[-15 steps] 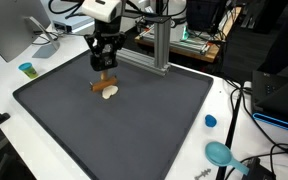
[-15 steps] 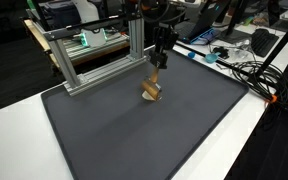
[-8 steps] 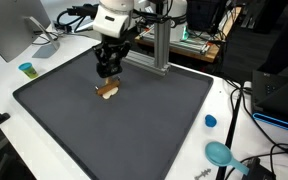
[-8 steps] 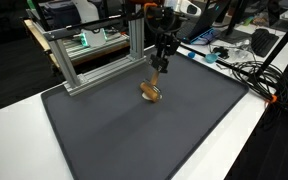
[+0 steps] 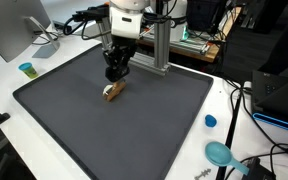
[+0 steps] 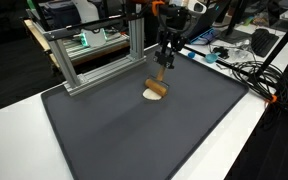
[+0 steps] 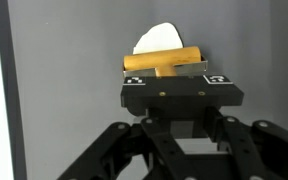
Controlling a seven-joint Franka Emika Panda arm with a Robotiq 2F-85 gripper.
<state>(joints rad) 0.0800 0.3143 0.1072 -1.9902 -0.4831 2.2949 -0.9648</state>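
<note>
Wrist view: gripper [image 7: 166, 72] holds wooden tool [image 7: 164, 60]; jaws clamped on it. Since a second ago, arm shifted toward mat's [image 5: 134, 130] far edge, tool too.

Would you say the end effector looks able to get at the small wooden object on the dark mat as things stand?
Yes. The end effector already holds the wooden object; nothing stands between them. Its jaws are clamped on it.
</note>
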